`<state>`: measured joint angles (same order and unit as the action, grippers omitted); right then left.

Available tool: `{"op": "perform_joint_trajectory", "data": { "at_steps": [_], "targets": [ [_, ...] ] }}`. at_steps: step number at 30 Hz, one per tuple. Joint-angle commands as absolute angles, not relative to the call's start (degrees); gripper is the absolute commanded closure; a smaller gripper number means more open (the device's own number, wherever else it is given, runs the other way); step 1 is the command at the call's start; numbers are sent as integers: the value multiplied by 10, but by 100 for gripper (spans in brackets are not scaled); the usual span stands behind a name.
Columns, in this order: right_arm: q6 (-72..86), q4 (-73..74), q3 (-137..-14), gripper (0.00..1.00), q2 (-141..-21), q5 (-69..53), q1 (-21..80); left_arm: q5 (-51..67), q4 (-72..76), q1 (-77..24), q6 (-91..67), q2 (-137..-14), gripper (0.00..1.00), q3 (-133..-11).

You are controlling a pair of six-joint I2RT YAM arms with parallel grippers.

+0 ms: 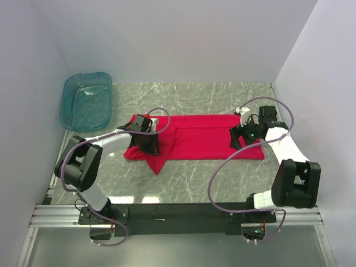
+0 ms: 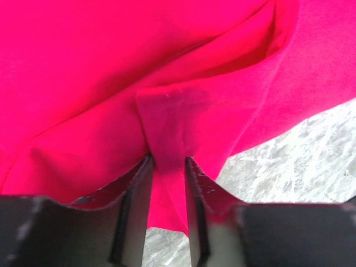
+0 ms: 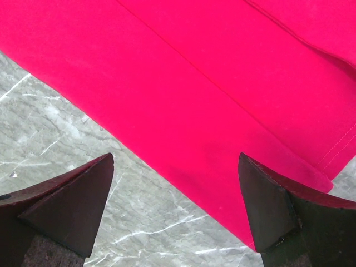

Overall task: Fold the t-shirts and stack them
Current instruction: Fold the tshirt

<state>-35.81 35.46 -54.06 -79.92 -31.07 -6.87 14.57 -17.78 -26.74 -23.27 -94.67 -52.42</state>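
The left arm [image 1: 83,161] folds at its elbow and reaches toward two o'clock. The left gripper [image 2: 167,161] points down, jaws drawn narrow and closing over a raised fold of the t-shirt [image 2: 167,122]. The right arm [image 1: 295,181] angles from its elbow toward eleven o'clock — the right gripper [image 3: 175,161] hovers low, jaws spread wide.

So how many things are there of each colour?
Red shirt: 1
Teal tub: 1
Black arms, left and right: 2
Total: 4
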Motion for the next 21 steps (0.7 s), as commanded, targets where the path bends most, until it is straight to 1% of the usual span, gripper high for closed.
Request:
{"op": "perform_joint_trajectory", "data": {
  "at_steps": [1,8,9,10,11,13,21],
  "targets": [
    [-354,335,-541,1,-776,-309,-67,174,-161,-267,-224,-945,69,-541],
    [-354,335,-541,1,-774,-308,-67,189,-162,-267,-221,-941,87,-554],
    [-354,335,-541,1,-773,-308,-68,187,-163,-267,-219,-942,90,-557],
    [-353,335,-541,1,-773,-308,-68,184,-166,-267,-216,-943,95,-562],
    [-355,333,-540,1,-772,-308,-69,182,-172,-267,-210,-944,97,-569],
    [-355,334,-540,1,-770,-308,-69,182,-177,-267,-202,-944,99,-577],
    [-355,332,-540,1,-772,-309,-71,169,-217,-268,-114,-940,99,-658]
  ]
}}
